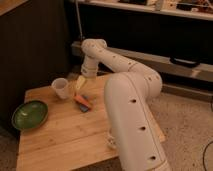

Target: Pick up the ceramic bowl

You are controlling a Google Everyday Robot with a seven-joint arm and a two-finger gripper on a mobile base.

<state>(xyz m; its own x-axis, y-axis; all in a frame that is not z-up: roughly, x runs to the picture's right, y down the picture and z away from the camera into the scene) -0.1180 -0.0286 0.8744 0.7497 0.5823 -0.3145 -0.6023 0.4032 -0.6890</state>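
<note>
One relation governed the coming move: the ceramic bowl (30, 114) sat well apart from the pincer (81, 83), off toward the left of the view and nearer the camera. It rested upright near the left edge of the wooden bench (65, 145), with nothing inside it.

The pincer hung over the far part of the bench at the end of the white arm (125, 95), pointing downward. It was open, though whether the pale yellow patch at its tip was part of it could not be told.

A white cup (61, 88) stood just beside the pincer, on the side facing the bowl, so by my judgement a straight path across would have passed close to it. A small orange and dark object (82, 102) lay on the bench just in front of the pincer, away from that path.

Being round, the bowl offered no preferred axis, and any stretch of rim would probably have served for a grasp.
</note>
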